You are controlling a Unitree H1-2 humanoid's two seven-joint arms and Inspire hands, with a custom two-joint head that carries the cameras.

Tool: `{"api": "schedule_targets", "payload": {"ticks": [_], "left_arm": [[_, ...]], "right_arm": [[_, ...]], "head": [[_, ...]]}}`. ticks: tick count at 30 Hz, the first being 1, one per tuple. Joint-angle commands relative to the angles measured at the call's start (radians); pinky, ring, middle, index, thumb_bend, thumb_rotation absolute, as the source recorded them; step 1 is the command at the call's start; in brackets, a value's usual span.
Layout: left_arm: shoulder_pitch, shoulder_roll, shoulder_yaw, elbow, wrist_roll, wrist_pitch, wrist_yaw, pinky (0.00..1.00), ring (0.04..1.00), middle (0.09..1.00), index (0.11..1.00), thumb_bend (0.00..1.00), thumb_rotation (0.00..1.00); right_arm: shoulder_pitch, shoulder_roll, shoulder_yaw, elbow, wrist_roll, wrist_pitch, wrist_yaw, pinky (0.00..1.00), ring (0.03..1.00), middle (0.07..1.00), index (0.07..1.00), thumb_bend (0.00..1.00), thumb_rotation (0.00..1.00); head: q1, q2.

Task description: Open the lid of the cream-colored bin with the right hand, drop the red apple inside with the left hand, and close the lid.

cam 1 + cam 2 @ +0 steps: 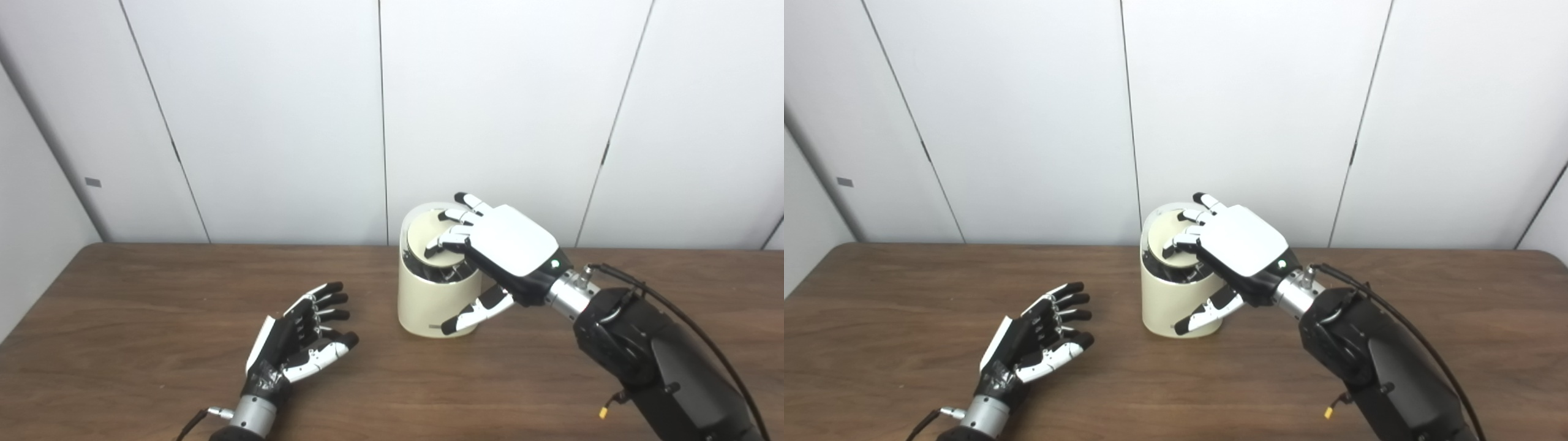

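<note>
Resting at frame centre in the left eye view, the cream-colored bin [436,300] has the right hand [499,248] spread over its tilted lid [432,242], fingers pressing it, grasping nothing. In the right eye view, the left hand [1038,343] hovers released, palm sideways, lower left over the tabletop [876,343], well apart from the bin; no apple shows.

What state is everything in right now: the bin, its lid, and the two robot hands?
Bin: upright on the table, partly open.
Lid: tilted, with a dark gap below its front edge.
Right robot hand: fingers resting on the lid, thumb beside the bin's front; holding nothing.
Left robot hand: open, empty, palm sideways over the table.
Apple: not in view.
</note>
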Motion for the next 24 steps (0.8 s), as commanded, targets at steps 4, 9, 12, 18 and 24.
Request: {"api": "schedule_targets", "payload": {"ticks": [4,9,12,18,24], "left_arm": [[-0.013,0.010,0.010,-0.060,-0.003,0.014,0.000,0.57,0.738,0.808,0.838,0.74,0.23],[-0.011,0.011,0.012,-0.067,0.000,0.011,0.000,0.56,0.738,0.808,0.839,0.73,0.23],[-0.011,0.012,0.011,-0.069,0.002,0.011,0.001,0.56,0.733,0.809,0.842,0.73,0.23],[-0.010,0.010,0.012,-0.074,-0.007,0.019,-0.002,0.56,0.735,0.810,0.846,0.73,0.22],[-0.011,0.009,0.011,-0.076,0.001,0.024,0.002,0.56,0.732,0.809,0.844,0.73,0.22]], "right_arm": [[-0.001,0.001,-0.007,-0.006,-0.013,0.041,0.030,1.00,0.889,0.697,0.716,0.76,0.61],[0.014,0.015,-0.008,0.003,-0.009,0.089,0.064,1.00,0.894,0.701,0.721,0.77,0.59],[0.024,0.023,-0.005,0.001,-0.007,0.123,0.096,1.00,0.903,0.714,0.730,0.76,0.60],[0.035,0.028,-0.005,-0.009,0.022,0.147,0.116,1.00,0.909,0.727,0.732,0.76,0.62],[0.035,0.026,-0.017,-0.023,0.057,0.118,0.071,1.00,0.892,0.711,0.720,0.75,0.58]], "head": [[0.000,0.007],[0.001,0.012],[0.001,0.012],[0.002,0.015],[0.002,0.015]]}}
